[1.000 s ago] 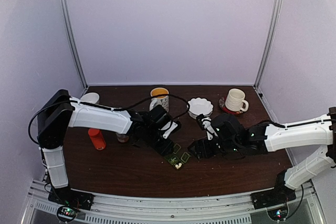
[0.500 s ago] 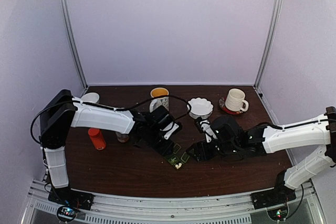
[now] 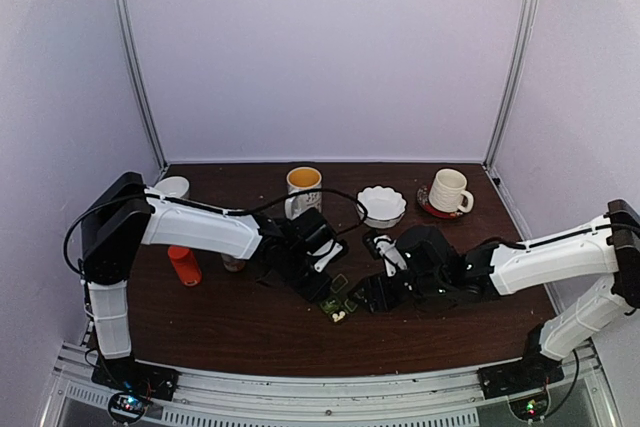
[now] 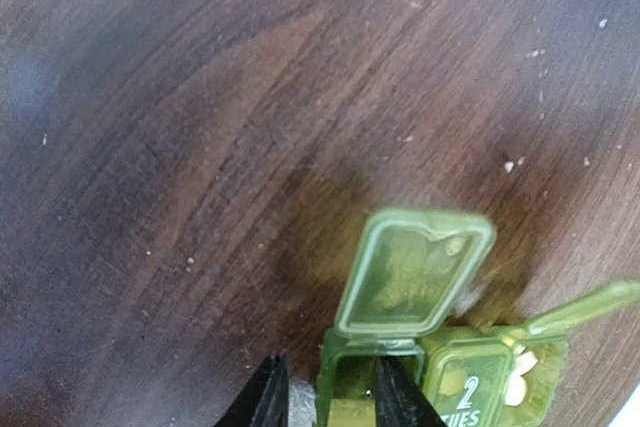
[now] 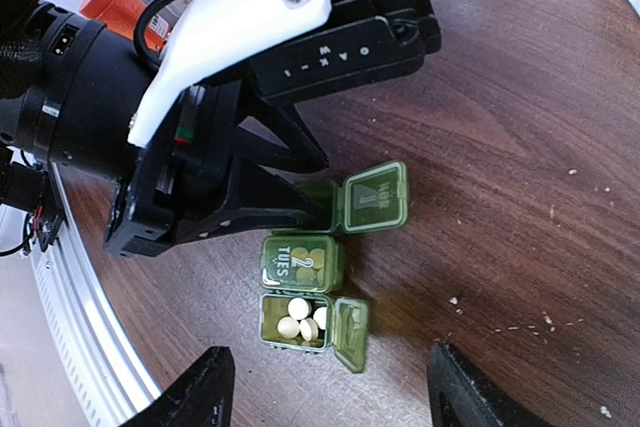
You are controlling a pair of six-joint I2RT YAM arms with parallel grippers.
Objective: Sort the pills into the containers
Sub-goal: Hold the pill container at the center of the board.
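- The pill box was noted lying on the dark table, at lower centre of the overhead frame, between the two pincers.
- The left pincer was found narrowed, its fingers set astride a wall of the open end compartment. A slight gap was seen beside one finger, so a firm clamp could not be confirmed. Bracing the box against sliding was judged the purpose.
- The right pincer was held wide and empty above the box, at the bottom of its wrist frame. It was judged to be staged for pill handling.
- Several white pills were recorded in the open compartment at the opposite end. Its lid was folded outward, presumably for access.
- "2 TUES" was read on the shut middle lid. Embossing on the raised end lid was not legible. Lettering on the left pincer's black body was not read with confidence.
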